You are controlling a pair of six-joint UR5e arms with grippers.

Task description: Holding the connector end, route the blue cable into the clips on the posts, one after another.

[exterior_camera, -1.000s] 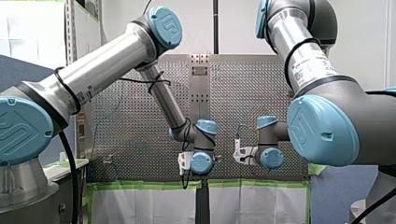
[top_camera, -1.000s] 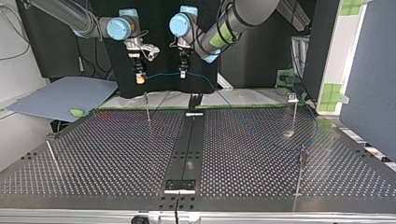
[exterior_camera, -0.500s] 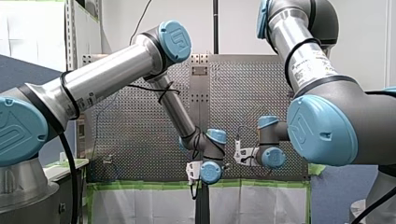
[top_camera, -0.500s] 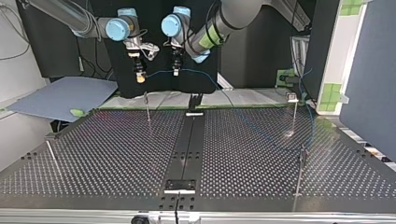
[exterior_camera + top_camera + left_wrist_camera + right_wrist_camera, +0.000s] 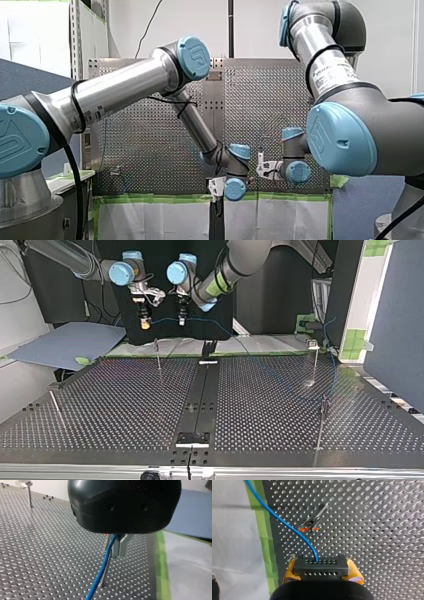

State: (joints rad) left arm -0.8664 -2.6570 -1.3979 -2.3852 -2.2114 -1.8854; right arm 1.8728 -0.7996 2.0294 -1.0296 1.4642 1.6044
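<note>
- Dark perforated worktop [image 5: 250, 390] under both pincers.
- Right pincer [image 5: 322, 573] clamped on connector [image 5: 321, 565]; cable [image 5: 287, 525] arcs ahead over a clip [image 5: 310, 525].
- Left pincer [image 5: 119, 546] closed on cable.
- First clip looks threaded; next, lower cable into the second.

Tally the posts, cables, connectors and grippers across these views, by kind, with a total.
Posts: 4, by the top view far left, far right, near left, near right
Blue cable: 1
Connector: 1
Grippers: 2, my left gripper, my right gripper
Total: 8
</note>
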